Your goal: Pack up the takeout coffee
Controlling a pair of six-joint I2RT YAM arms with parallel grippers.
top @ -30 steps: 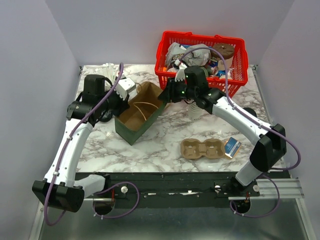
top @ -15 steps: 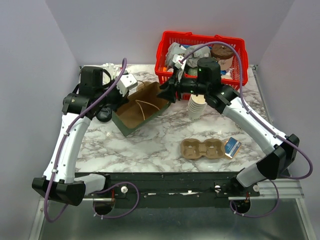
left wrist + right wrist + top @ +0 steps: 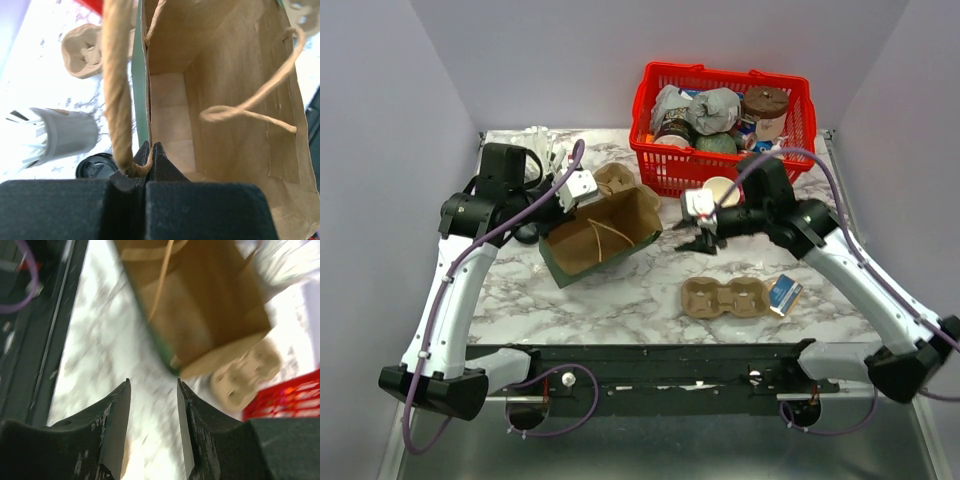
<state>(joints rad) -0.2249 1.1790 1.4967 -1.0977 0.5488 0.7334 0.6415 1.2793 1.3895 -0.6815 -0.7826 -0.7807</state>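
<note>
Left gripper (image 3: 151, 152) is pinched fully closed on the near wall of the paper bag (image 3: 225, 85). The twine handle (image 3: 118, 90) loops down right at the fingertips. From the top camera I see that gripper left of centre, and the bag sits mid-frame on the marble table (image 3: 640, 290) with its mouth open toward the camera.

Right gripper (image 3: 153, 385) is part open, with nothing between the fingers. That wrist view is blurred. From above it hangs just right of the bag, apart from it, near frame centre.

The paper cup (image 3: 722, 190) stands just beside my right wrist and just below the red basket (image 3: 670, 165) at upper right. I can't tell if it touches the arm.

The cup carrier (image 3: 725, 297) lies flat at lower centre, well apart from the bag. A blue packet (image 3: 785, 293) is at its right end.

A second carrier (image 3: 616, 180) is right behind the bag's upper edge.

The black lid (image 3: 527, 232) is left of the bag, partly under my left arm.
</note>
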